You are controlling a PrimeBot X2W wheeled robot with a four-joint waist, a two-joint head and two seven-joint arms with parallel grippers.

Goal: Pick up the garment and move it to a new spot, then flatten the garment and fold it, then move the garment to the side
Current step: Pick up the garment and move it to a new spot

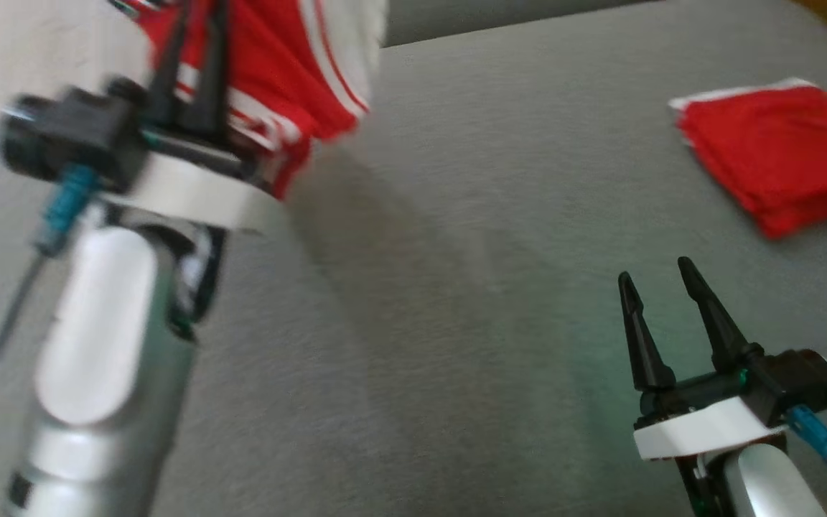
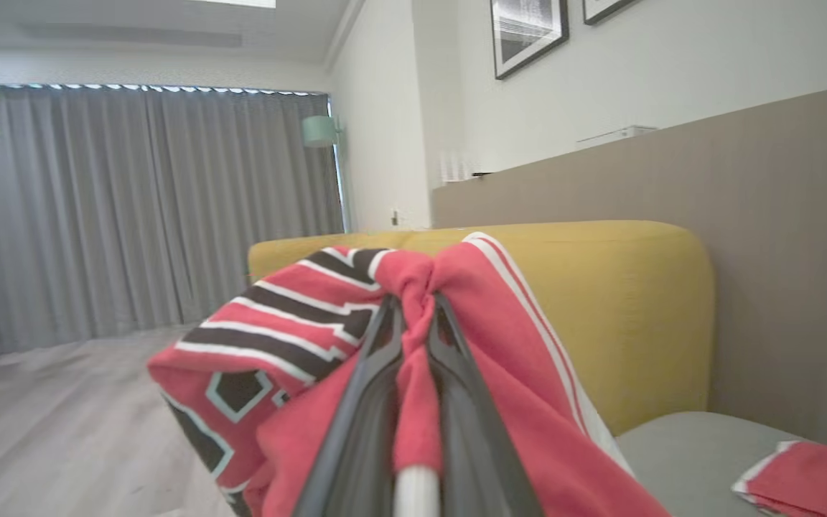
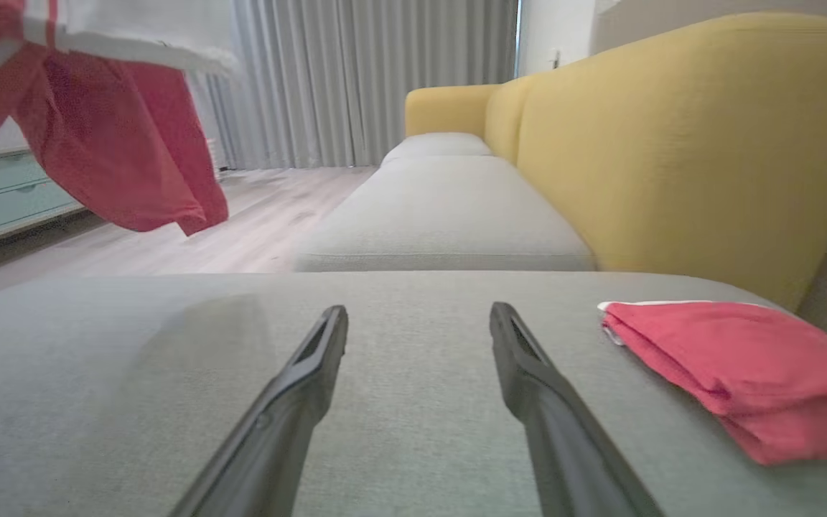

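A red garment [image 1: 277, 64] with white and black stripes hangs in the air above the grey sofa seat, bunched between the fingers of my left gripper [image 1: 194, 43], which is shut on it. The left wrist view shows the cloth [image 2: 291, 337] pinched between the two dark fingers [image 2: 356, 424] and draped over both sides. In the right wrist view the same garment [image 3: 112, 143] dangles at the upper left. My right gripper [image 1: 661, 276] stands open low over the seat at the lower right, nothing between its fingers [image 3: 298, 388].
A folded red garment [image 1: 779, 151] lies on the grey seat cushion [image 1: 456, 287] at the right. The yellow sofa back [image 3: 672, 136] runs along the right side. Wooden floor [image 2: 62, 431] and grey curtains lie beyond the seat's edge.
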